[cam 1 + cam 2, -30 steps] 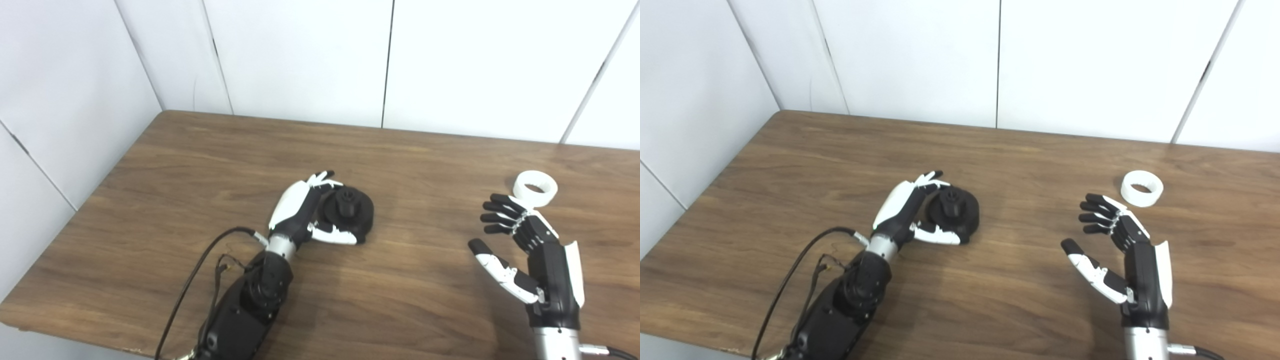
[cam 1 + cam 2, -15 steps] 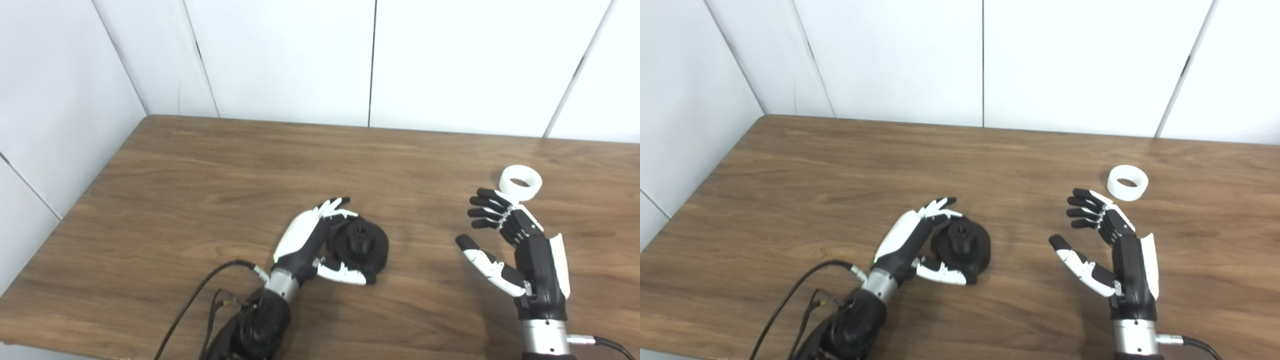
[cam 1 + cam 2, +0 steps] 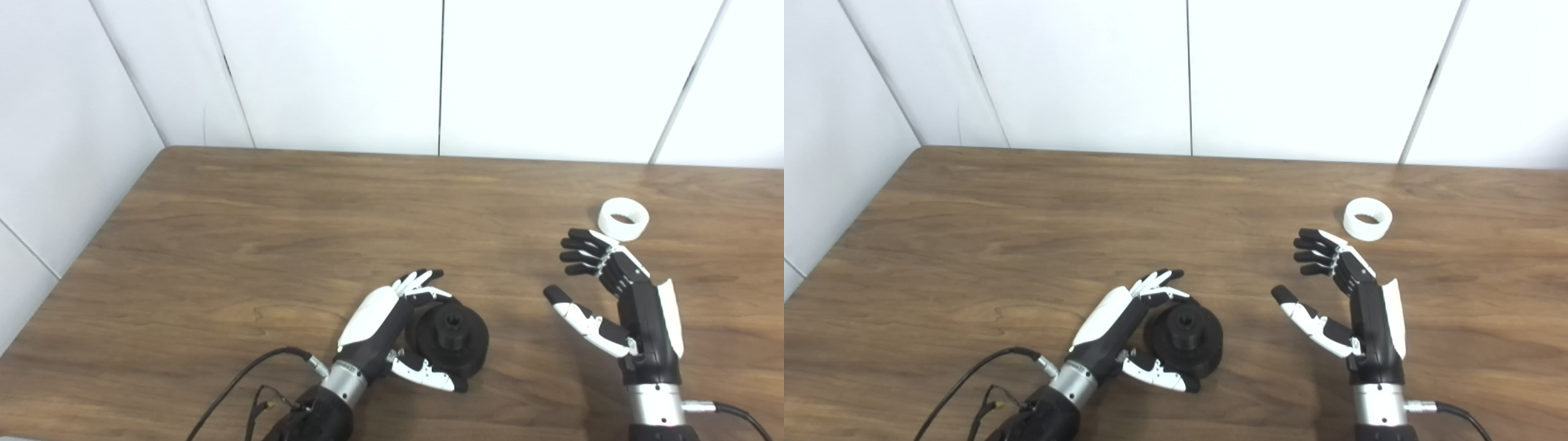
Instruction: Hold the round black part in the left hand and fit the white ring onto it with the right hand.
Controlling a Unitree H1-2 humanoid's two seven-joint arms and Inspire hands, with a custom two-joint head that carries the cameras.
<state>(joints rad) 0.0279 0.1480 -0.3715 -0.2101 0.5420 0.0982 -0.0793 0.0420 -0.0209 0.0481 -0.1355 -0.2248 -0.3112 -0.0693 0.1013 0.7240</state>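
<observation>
The round black part (image 3: pixel 452 339) rests on the wooden table (image 3: pixel 257 245) near its front edge, with a raised hub on top. My left hand (image 3: pixel 392 324) cups it: the fingers (image 3: pixel 421 283) curl over its far rim and the thumb (image 3: pixel 429 377) lies along its near rim. The white ring (image 3: pixel 623 218) lies flat on the table at the right. My right hand (image 3: pixel 612 294) stands upright just short of the ring, palm facing left. It is partly open, fingers bent, with nothing in it.
White wall panels (image 3: pixel 343 73) close off the table at the back and on the left. A black cable (image 3: pixel 245 380) trails from my left forearm over the table's front edge. Bare wood lies between the two hands.
The whole picture has shifted, so the camera has moved. My right hand keeps the same place by the ring, but my left hand has turned a little and moved toward the front edge, bringing the black part with it.
</observation>
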